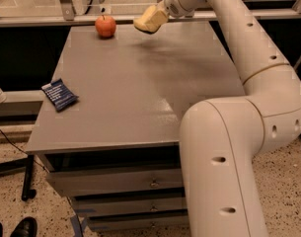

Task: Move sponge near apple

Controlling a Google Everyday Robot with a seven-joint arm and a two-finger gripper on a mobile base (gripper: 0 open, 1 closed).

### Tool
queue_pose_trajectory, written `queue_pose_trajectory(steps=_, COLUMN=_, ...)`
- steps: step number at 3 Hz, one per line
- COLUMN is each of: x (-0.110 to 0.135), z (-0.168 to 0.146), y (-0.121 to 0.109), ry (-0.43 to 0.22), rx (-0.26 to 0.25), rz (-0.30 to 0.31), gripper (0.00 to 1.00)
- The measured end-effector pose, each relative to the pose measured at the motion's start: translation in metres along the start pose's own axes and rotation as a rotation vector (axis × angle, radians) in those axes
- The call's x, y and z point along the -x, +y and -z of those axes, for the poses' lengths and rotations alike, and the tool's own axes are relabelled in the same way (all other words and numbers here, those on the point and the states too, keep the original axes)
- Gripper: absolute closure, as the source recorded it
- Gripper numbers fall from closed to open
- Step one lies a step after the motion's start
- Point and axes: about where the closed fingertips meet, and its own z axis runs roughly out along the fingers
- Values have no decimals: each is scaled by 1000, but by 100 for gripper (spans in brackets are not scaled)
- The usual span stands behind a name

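The red-orange apple [105, 26] sits at the far left corner of the grey table [140, 93]. My gripper [155, 17] hangs just above the table's far edge, to the right of the apple and about one sponge-width from it. It is shut on the pale yellow sponge [147, 22], which is held tilted in the air and casts a faint shadow on the tabletop below. My arm reaches in from the right, with its big white links in the foreground.
A dark blue snack packet [59, 94] lies near the table's left edge. A metal rail [51, 19] runs behind the table. Drawers [115, 181] sit under the tabletop. A black shoe [24, 227] shows on the floor at bottom left.
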Motion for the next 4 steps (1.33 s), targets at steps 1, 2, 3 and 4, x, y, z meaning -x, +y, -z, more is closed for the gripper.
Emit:
queue_pose_trajectory(steps=1, x=8, z=-11, y=8, ry=17, rx=11, rz=11, gripper=100)
queue_pose_trajectory(steps=2, x=17, z=-20, y=14, ry=14, rx=16, rz=14, gripper=100)
queue_pose_trajectory(steps=3, x=24, z=-27, y=21, ry=9, rx=34, rz=12, gripper=82)
queue_pose_trajectory(steps=4, x=30, z=-35, y=28, ry=0, rx=53, rz=12, gripper=58)
